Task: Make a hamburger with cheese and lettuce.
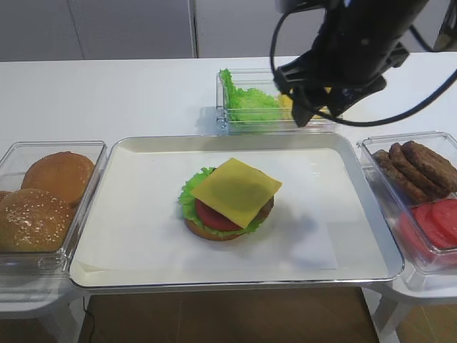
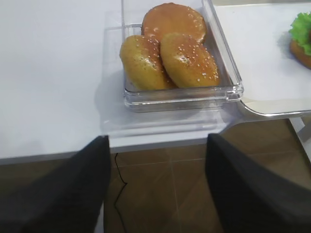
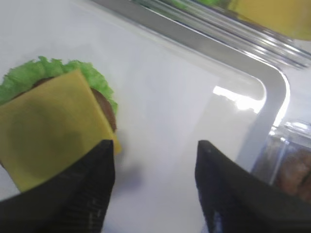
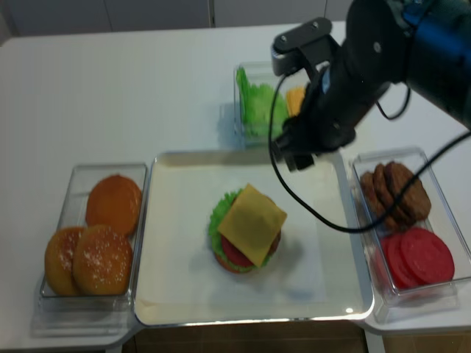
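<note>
The right gripper (image 3: 153, 189) hangs with its jaws spread wide and nothing between them, raised above the far right part of the tray (image 1: 371, 236). Below it and toward the left sits the hamburger (image 1: 227, 214), roughly mid-tray on white paper, presumably placed there so either arm can reach. The cheese (image 1: 235, 190) lies flat on top, one corner overhanging the patty, so it looks freshly laid. The lettuce (image 1: 190, 191) frills out beneath on the side away from the gripper. The left gripper (image 2: 155, 189) hovers off the counter (image 1: 107, 93) edge, also spread and empty, with the sesame buns (image 2: 167, 58) just ahead, likely for the top.
</note>
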### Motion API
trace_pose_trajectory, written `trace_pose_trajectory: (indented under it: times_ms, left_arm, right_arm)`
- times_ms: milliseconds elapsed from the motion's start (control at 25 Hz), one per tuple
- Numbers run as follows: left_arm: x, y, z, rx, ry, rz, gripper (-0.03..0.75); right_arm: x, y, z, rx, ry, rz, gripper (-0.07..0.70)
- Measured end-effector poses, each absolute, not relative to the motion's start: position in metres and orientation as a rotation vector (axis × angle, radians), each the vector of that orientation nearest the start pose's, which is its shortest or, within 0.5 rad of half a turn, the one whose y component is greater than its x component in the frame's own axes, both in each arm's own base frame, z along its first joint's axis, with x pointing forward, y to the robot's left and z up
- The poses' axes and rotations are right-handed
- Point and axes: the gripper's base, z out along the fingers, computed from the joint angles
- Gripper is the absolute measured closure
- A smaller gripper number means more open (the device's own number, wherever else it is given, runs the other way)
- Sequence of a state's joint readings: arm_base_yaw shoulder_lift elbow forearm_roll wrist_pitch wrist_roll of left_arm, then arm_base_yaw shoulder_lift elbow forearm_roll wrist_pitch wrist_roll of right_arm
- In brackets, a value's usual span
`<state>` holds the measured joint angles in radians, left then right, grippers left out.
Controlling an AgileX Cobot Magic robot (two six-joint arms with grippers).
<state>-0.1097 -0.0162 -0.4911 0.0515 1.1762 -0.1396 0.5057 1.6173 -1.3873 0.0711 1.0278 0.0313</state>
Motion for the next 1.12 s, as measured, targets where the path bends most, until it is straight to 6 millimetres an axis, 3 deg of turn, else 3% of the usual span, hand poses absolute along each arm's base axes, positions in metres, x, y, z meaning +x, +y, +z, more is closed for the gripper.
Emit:
trace_pose_trajectory:
  times_ms: [280, 480, 680, 1120]
  left_arm:
    - [-0.011, 0.006, 0.266, -0.038, 2.152, -0.082, 0.260]
    - [-0.011, 0.006, 0.266, -0.038, 2.152, -0.082, 0.260]
    - [-0.011, 0.006, 0.266, -0.038, 2.152, -0.082, 0.260]
    - [-0.011, 0.006, 0.266, -0.038, 2.152, -0.082, 0.260]
  right_arm:
    - [0.301, 0.098, 0.328, -0.292, 2.727, 0.200, 0.228]
    - [0.290, 0.054, 0.325, -0.072, 2.764, 0.168, 0.228]
    - [0.258, 0.033, 0.316, 0.022, 2.791, 0.152, 0.228]
    - [0.162, 0.022, 0.325, 0.090, 2.677, 0.181, 0.228]
